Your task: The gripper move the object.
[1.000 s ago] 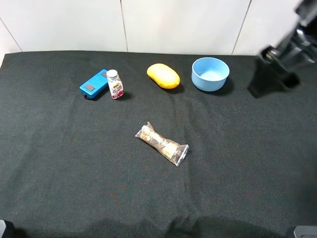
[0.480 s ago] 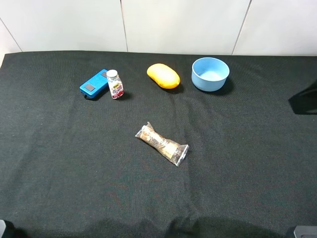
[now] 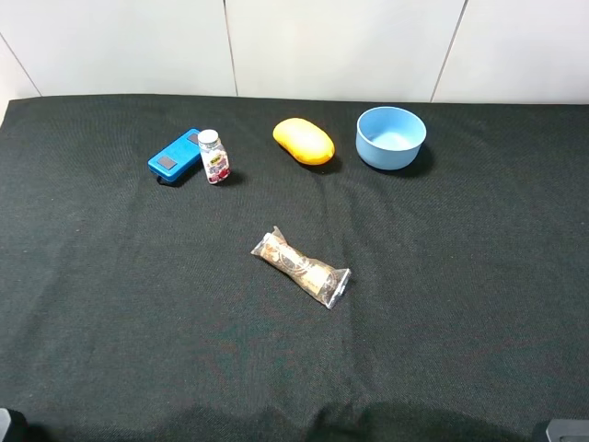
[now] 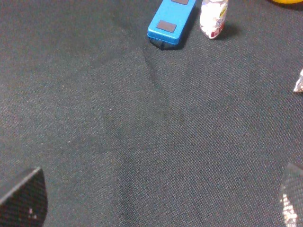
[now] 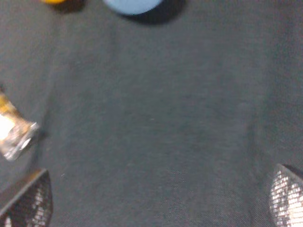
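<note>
The small clear bottle point(image 3: 213, 157) with a white cap and red-and-yellow label stands upright at the far left of the black cloth, right beside a blue device point(image 3: 175, 157). It also shows in the left wrist view point(image 4: 213, 16), far ahead of my left gripper point(image 4: 158, 201), whose fingertips point(image 4: 23, 198) stand wide apart and empty. My right gripper point(image 5: 158, 196) is also open and empty over bare cloth, with only its fingertips point(image 5: 286, 194) showing. Neither gripper is near the bottle, and neither hand shows in the exterior view.
A yellow oval object point(image 3: 304, 141) and a blue bowl point(image 3: 391, 138) sit at the back. A clear-wrapped brown snack bar point(image 3: 301, 267) lies mid-cloth, and its end shows in the right wrist view point(image 5: 12, 132). The cloth is on a table against a white wall.
My right arm, seen at the far right edge one second ago, has drawn out of the exterior view. The objects have not moved.
</note>
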Motion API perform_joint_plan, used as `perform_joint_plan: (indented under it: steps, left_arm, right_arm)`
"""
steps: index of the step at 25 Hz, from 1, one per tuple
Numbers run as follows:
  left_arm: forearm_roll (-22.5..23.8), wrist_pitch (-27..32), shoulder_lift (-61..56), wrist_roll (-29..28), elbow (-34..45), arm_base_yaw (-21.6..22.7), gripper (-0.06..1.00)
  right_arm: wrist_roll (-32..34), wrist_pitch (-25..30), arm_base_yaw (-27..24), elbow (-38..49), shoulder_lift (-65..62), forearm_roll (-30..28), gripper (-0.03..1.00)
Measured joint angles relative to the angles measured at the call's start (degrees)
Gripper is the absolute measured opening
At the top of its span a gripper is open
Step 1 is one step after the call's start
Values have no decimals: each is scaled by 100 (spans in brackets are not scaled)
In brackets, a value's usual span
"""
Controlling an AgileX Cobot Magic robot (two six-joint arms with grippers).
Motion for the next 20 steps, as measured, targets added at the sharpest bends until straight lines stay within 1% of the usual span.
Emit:
perform_joint_plan:
  steps: [5,9,12,20]
  left_arm:
    - [0,0,0,0,0,0,97]
    - [0,0,0,0,0,0,97]
    - [0,0,0,0,0,0,97]
    - [0,0,0,0,0,0,97]
  right_arm:
    - [12,-139,-696,634,-1173,16,69]
    - [12,-368,-1020,901,-1983,21,69]
    - [-81,-404,-1169,919,-2411,21,69]
    - [-159,-404,-1242,935,-2483,35,69]
